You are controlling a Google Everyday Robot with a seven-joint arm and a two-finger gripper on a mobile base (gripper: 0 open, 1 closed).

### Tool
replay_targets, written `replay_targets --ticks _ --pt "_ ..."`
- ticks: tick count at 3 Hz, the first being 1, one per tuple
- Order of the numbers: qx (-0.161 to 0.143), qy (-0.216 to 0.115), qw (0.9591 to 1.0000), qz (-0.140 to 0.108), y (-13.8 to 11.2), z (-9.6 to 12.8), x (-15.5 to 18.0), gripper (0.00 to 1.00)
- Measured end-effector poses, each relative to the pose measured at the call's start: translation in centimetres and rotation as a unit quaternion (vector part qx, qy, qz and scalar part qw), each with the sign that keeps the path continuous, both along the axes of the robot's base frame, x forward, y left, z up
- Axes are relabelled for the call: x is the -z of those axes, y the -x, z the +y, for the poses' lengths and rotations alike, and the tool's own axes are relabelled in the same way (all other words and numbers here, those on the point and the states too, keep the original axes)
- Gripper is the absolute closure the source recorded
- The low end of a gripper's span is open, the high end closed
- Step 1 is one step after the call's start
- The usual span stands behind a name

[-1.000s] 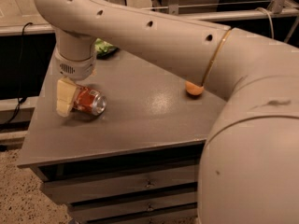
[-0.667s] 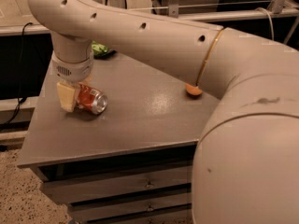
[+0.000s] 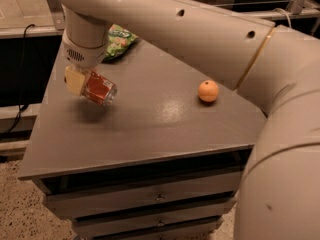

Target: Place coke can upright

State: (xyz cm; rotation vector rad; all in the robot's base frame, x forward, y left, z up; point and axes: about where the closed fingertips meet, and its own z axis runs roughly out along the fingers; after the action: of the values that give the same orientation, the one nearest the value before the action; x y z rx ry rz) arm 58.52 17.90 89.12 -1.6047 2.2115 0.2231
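The coke can (image 3: 99, 89) is red with a silver end and is tilted on its side, held a little above the left part of the grey table (image 3: 150, 124). Its shadow lies on the tabletop below it. My gripper (image 3: 82, 81) hangs from the big white arm at the upper left and is shut on the can. One pale yellow finger pad (image 3: 74, 80) shows on the can's left side; the other finger is hidden behind the can.
A round orange fruit (image 3: 208, 91) sits on the table at the right. A green snack bag (image 3: 118, 40) lies at the back, partly behind the arm. The white arm (image 3: 210, 39) spans the top and right. Drawers (image 3: 160, 196) are below the tabletop.
The can has been lifted off the tabletop with the gripper and now hangs tilted above it. The white arm has shifted, showing more of the table's right side.
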Motion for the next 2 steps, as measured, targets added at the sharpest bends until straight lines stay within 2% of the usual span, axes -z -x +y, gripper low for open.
replay_targets --ticks 1,2 --pt "-0.021 -0.102 0.9940 -0.033 -2.1 -1.5 -4.5 1.00" --pt "-0.050 -0.215 0.9742 -0.046 -3.4 -3.5 -7.6 1.00"
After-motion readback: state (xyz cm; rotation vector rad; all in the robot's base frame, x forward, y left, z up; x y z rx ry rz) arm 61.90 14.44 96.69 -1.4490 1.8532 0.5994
